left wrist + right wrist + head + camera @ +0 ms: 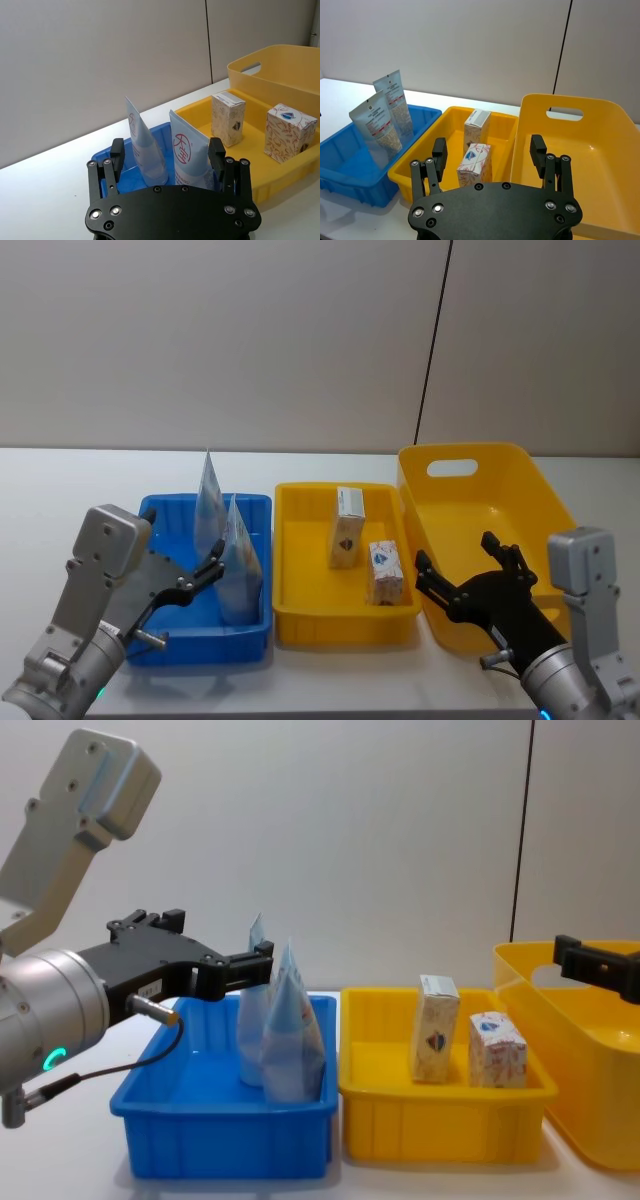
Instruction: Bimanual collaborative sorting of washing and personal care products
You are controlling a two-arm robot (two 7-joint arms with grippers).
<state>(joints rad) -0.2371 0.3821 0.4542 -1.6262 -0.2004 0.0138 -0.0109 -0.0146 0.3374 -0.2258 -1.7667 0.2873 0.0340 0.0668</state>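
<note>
We reckon sorting's about done: pale blue-and-white plastic pouches stand in the blue plastic bin, cream cardboard boxes in the yellow plastic tray. Left end effector and right end effector hover released, empty; next, just retreat.

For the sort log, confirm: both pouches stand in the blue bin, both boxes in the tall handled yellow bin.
Wrong bin: the head view shows both boxes in the shallow middle yellow bin. The pouches do stand in the blue bin.
</note>
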